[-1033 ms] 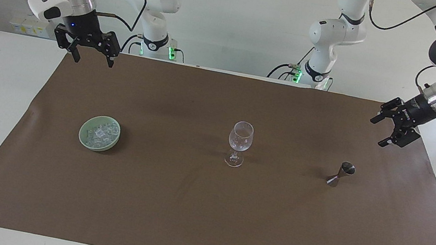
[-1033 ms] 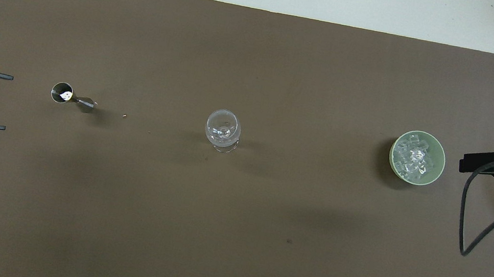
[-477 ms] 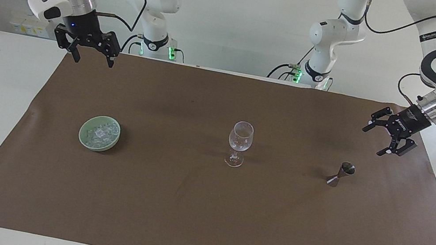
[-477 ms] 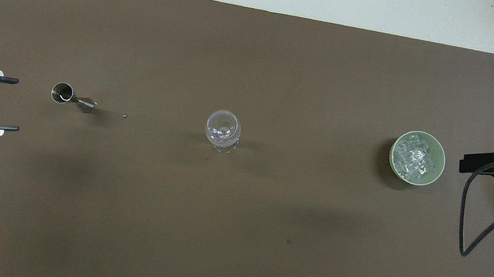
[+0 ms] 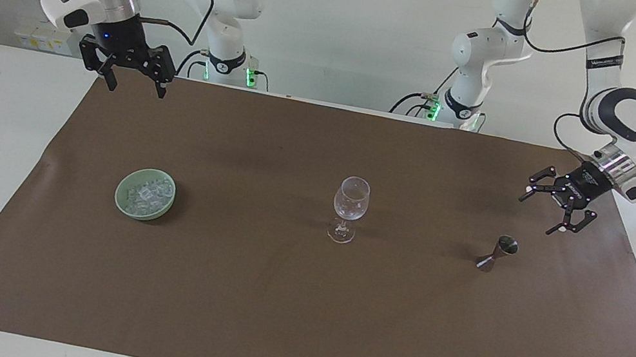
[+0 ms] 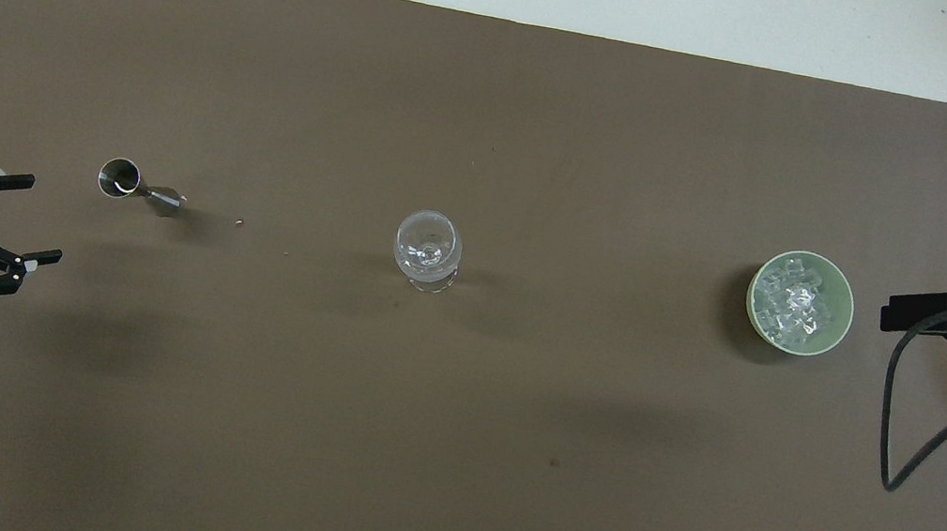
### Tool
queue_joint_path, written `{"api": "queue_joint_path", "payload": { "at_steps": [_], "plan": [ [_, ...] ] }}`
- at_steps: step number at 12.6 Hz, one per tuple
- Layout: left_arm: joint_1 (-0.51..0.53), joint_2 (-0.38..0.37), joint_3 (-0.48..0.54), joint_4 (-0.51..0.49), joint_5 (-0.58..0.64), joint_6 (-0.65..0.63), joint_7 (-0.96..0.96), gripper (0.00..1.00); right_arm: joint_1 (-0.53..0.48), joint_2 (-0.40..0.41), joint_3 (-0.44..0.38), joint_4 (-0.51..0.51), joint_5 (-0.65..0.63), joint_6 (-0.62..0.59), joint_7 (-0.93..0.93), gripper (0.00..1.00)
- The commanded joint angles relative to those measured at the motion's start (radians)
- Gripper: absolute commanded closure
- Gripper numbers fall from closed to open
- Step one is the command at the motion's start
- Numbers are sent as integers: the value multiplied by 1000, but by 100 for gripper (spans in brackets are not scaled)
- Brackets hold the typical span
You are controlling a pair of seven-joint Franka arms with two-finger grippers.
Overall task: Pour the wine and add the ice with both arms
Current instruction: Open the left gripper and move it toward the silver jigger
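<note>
At the centre of the facing view, on the brown mat point(image 5: 268, 314): one stemmed glass point(image 5: 348, 209), upright, apparently empty, placed midway so either arm can reach it. Left of centre: pale green bowl point(image 5: 145, 194) holding the ice point(image 5: 147, 192), heaped and untouched, set toward the right arm's end. Right of centre: metal jigger point(image 5: 497, 253), upright on one end, well apart from the glass, toward the left arm's end. Upper right: left gripper point(image 5: 556, 202), fingers spread wide, empty, angled down over the mat near the jigger, likely lining up to take it for the pour. Upper left: right gripper point(image 5: 134, 82), likewise spread and empty, hanging over the mat's edge, waiting; the ice is probably its share.
</note>
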Motion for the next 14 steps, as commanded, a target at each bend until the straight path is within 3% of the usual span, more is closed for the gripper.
{"api": "queue_joint_path", "payload": {
  "at_steps": [1,5,10,14],
  "plan": [
    [1,-1,-9,-35,-71,28,28,0,-7,-22,0,-23,15,-4,-28,0],
    [4,105,-9,-57,-283,18,264,0,-7,-22,0,-23,15,-4,-28,0],
    [-5,166,-9,-57,-395,17,373,0,-7,-22,0,-23,15,-5,-28,0],
    [-60,212,-9,-55,-562,58,448,0,-7,-22,0,-23,15,-4,-28,0]
  ]
}}
